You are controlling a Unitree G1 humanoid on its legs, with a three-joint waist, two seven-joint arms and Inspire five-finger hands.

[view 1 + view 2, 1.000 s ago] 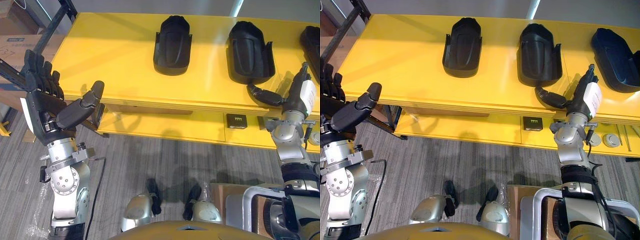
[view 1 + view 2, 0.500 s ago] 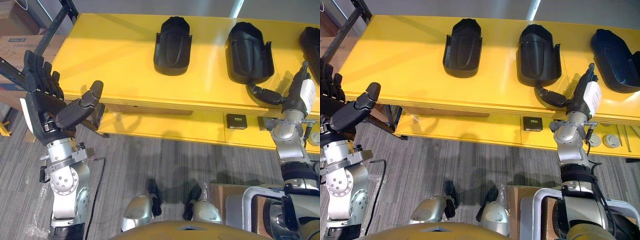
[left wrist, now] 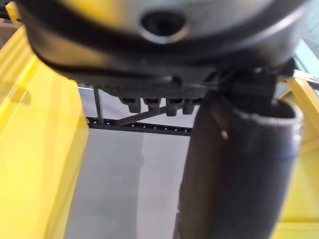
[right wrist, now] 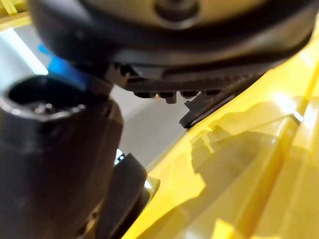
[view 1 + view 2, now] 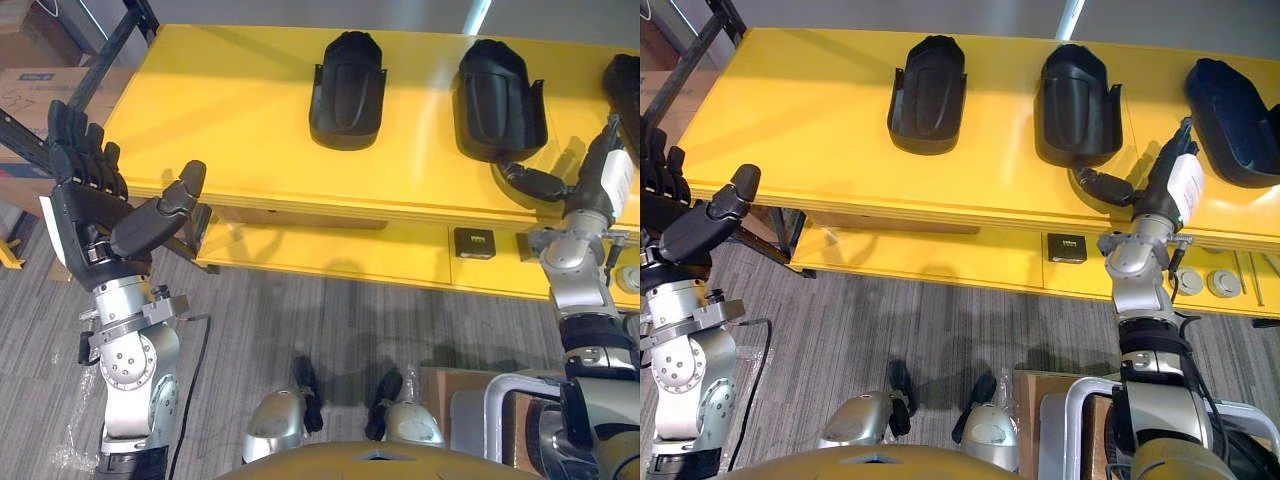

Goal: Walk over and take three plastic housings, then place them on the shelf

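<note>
Three black plastic housings lie on the yellow table [image 5: 230,110]: the left housing [image 5: 345,90], the middle housing [image 5: 500,100] and the right housing [image 5: 1230,105]. My right hand [image 5: 1165,185] is open and stands edge-on over the table's front edge, between the middle and right housings. Its thumb [image 5: 530,181] reaches toward the near end of the middle housing, close to it; contact is unclear. My left hand [image 5: 95,210] is open and held up off the table's front left corner, holding nothing.
A small black box [image 5: 472,242] and round fittings [image 5: 1200,283] sit on the table's lower yellow ledge. A dark metal rack [image 5: 110,40] and a cardboard box [image 5: 40,85] stand at the left. Another cardboard box [image 5: 450,390] is on the grey floor near my right side.
My right hand has edged a little farther over the table's front edge toward the middle housing. The left hand has stayed in place.
</note>
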